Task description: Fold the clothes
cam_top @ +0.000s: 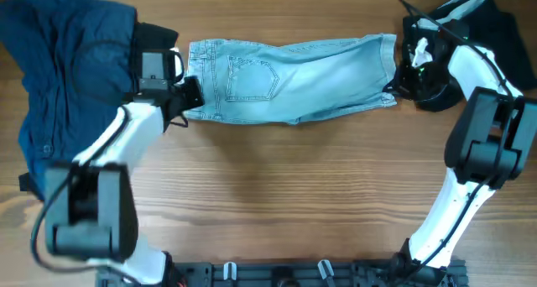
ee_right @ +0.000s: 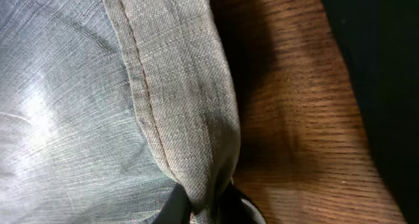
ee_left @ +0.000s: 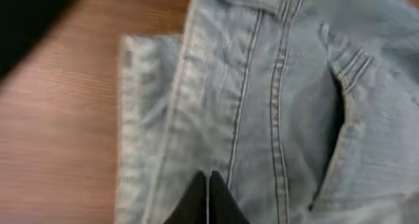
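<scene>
The pale denim shorts (cam_top: 294,69) lie flat across the far middle of the table, waist to the left and cuffed hems to the right. My left gripper (cam_top: 186,96) is at the waist's near-left corner. In the left wrist view its jaws (ee_left: 208,179) are shut and empty above the denim (ee_left: 275,86) by the waistband. My right gripper (cam_top: 394,84) is at the hem end, and its jaws (ee_right: 204,199) are shut on the cuffed hem (ee_right: 177,86). A dark navy garment (cam_top: 63,60) lies at the far left, and a black garment (cam_top: 495,27) at the far right.
Bare wooden tabletop (cam_top: 294,186) spreads in front of the shorts. The navy garment reaches down the left edge beside my left arm. The black garment shows as a dark edge in the right wrist view (ee_right: 380,67). The arm bases stand at the near edge.
</scene>
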Robot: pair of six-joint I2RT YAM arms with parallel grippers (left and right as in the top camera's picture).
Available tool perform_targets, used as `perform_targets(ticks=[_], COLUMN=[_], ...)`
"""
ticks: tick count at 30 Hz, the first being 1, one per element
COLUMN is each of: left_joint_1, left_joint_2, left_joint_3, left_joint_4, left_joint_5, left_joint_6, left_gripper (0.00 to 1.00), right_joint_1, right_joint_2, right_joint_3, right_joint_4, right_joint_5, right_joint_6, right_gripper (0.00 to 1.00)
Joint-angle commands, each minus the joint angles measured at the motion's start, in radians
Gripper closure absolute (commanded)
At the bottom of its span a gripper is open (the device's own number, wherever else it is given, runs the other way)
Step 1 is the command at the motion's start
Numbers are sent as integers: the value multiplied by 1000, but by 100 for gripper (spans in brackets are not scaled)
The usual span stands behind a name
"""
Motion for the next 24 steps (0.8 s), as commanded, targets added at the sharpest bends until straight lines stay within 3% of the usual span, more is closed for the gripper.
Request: perform_targets(ticks=[1,11,16,19,24], left_joint_1=[-3,-3,-3,-3,-3], left_joint_2=[69,219,277,277,277], left_joint_3=[11,11,11,11,11], left_joint_4=[98,72,66,65,65], left_joint_5=[178,45,46,46,46], left_joint_6=[-2,-2,-3,-6,-6], left_gripper=[96,96,96,96,96], right_joint_1=[6,6,42,131,462], right_joint_2=[20,-8,-197,-294,-346], right_joint_3=[-24,-22,-23,-23,-23], right_joint_4=[-6,10,8,10,124], right_joint_5=[97,24,-75,-92,-88], right_joint_6=[-21,-60,-86,-85,8], right_gripper=[96,96,96,96,96])
